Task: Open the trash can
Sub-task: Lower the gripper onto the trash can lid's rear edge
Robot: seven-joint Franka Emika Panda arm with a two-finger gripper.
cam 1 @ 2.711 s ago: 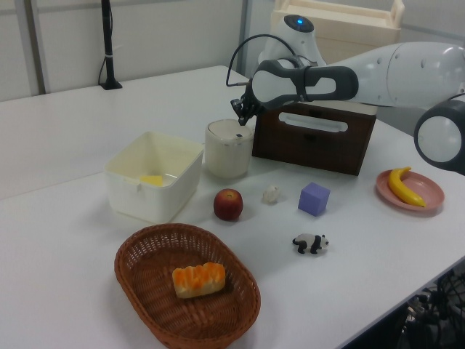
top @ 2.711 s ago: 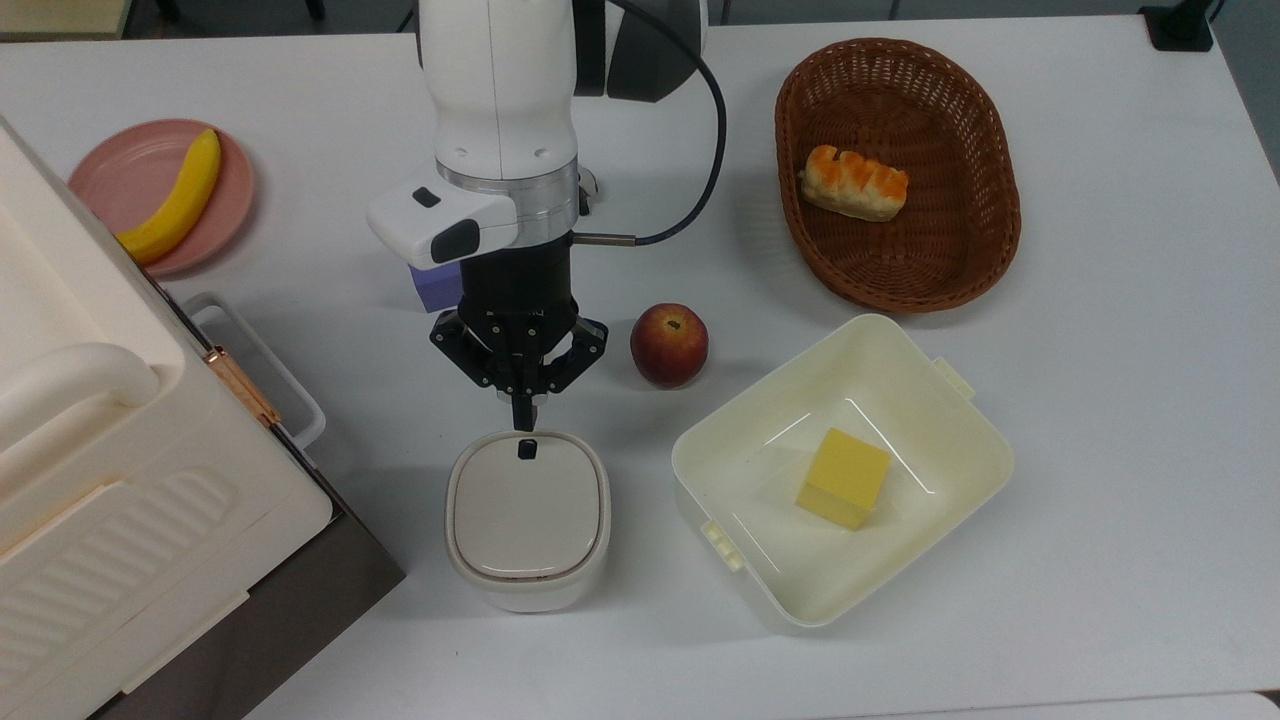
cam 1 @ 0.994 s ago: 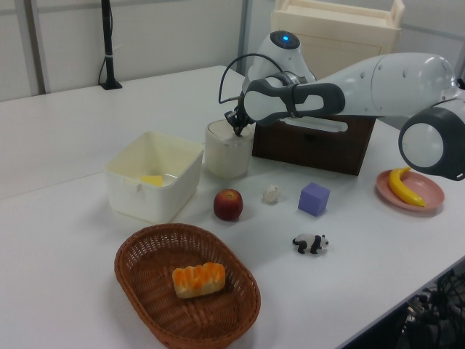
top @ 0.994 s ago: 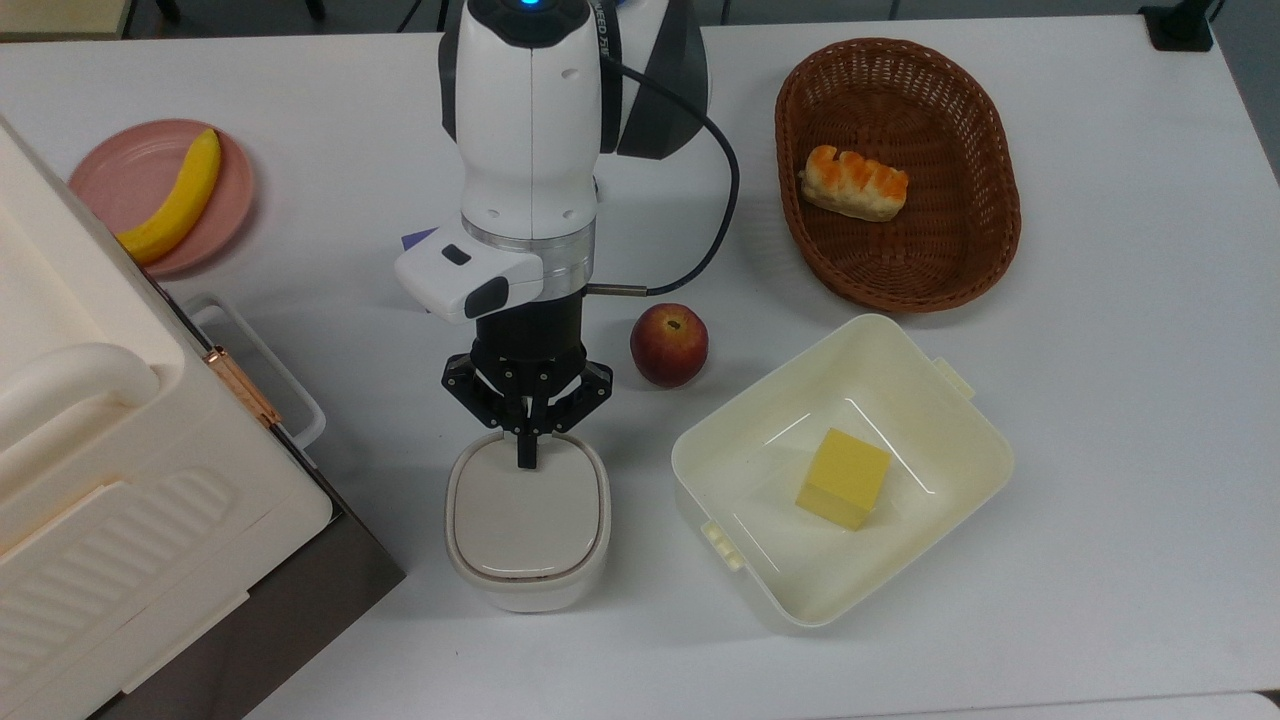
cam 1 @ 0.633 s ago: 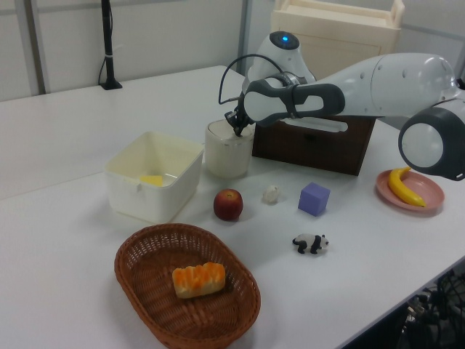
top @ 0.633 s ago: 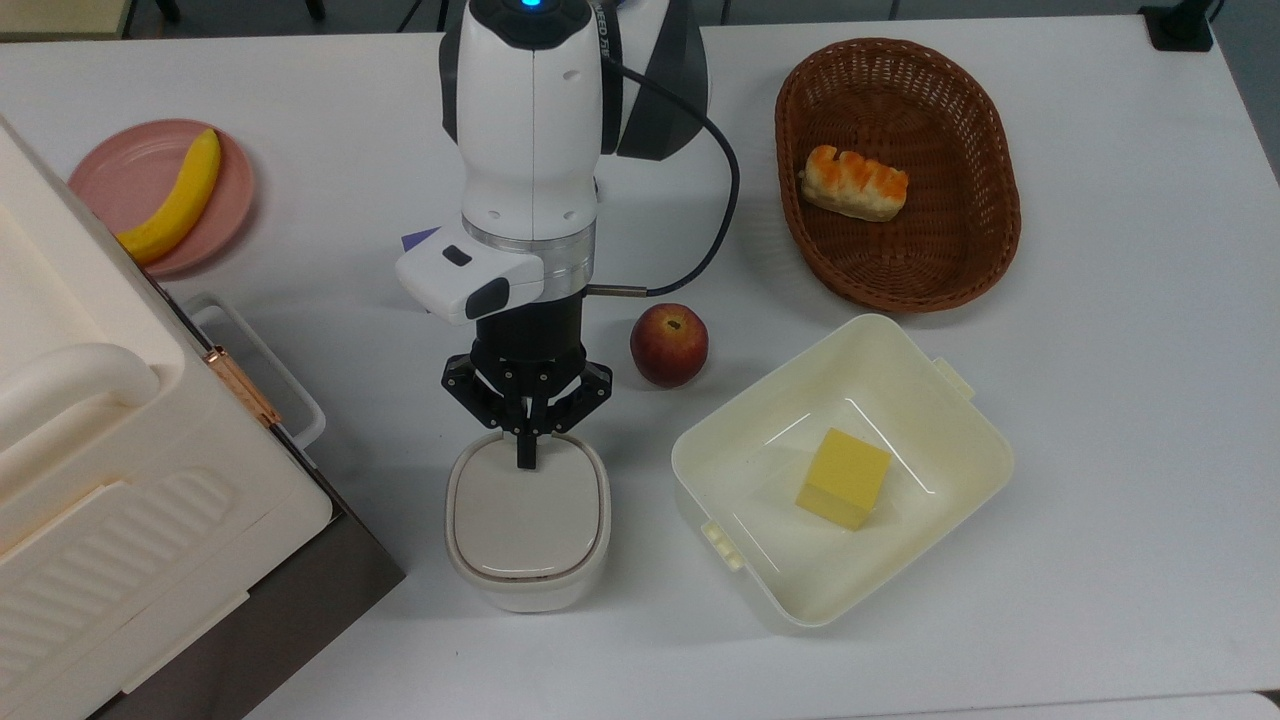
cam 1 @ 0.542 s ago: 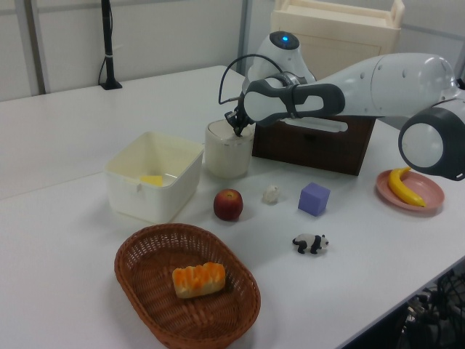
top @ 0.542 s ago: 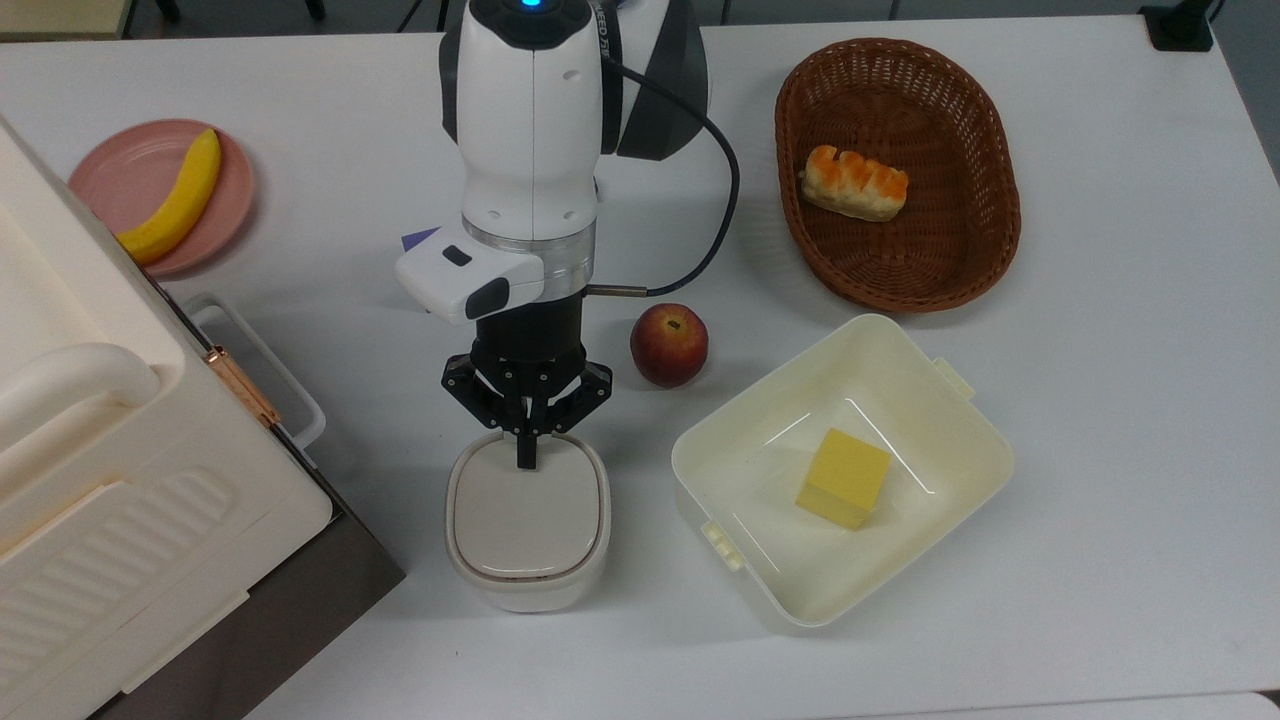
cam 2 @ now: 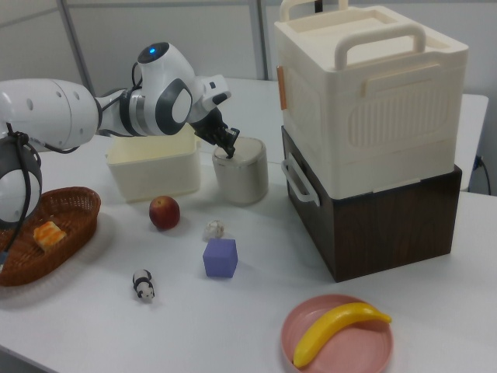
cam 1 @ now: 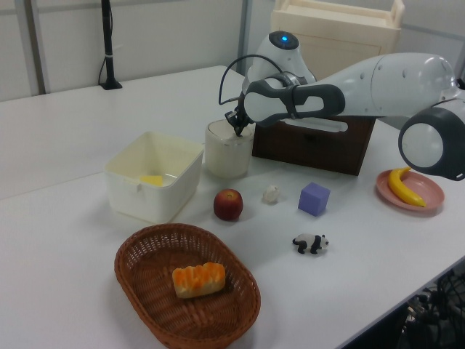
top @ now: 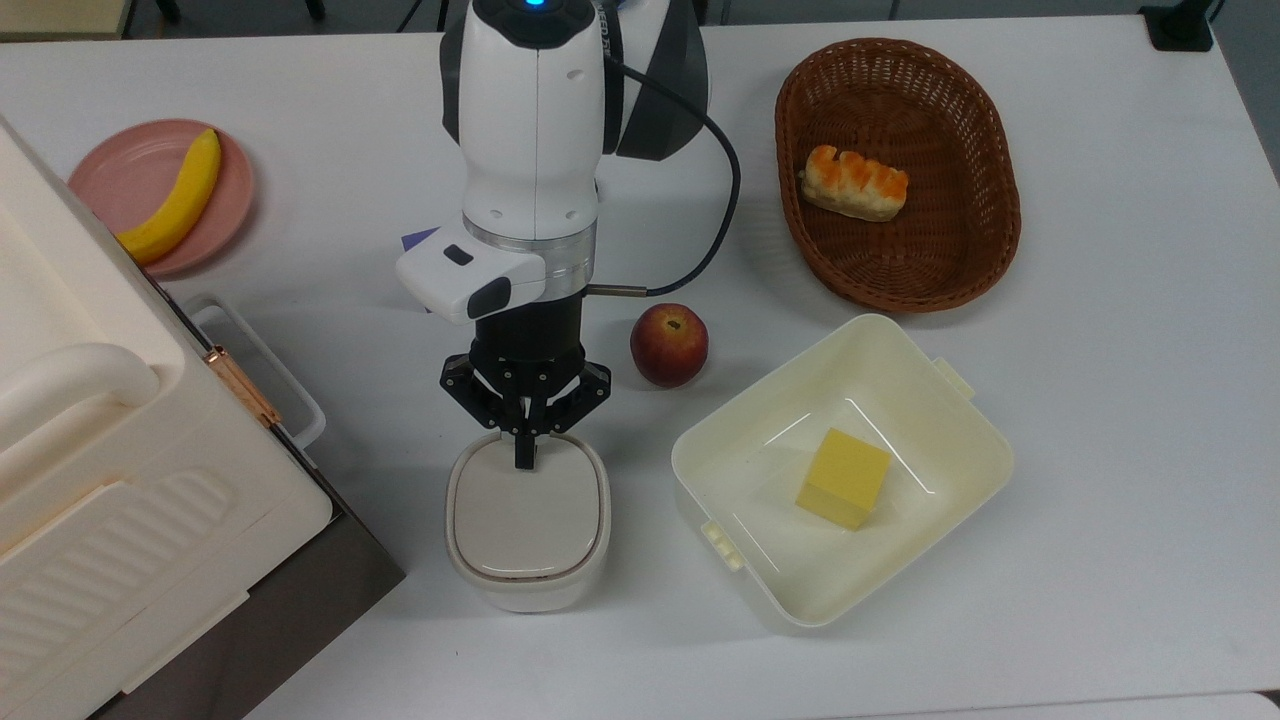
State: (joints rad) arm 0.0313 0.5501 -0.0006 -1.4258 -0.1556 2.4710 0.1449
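One pair of closed-together fingertips of the gripper (top: 524, 455) presses on the trash can (top: 527, 520) beside the apple (top: 669, 344), lid still flat, so release and lift probably follow.

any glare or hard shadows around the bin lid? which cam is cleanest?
Top view: even light, no glare on the trash can lid; soft shadow under the gripper. Left view: the arm blocks part of the lid. Right view: mild sheen on the white case, lid seen at a slant.
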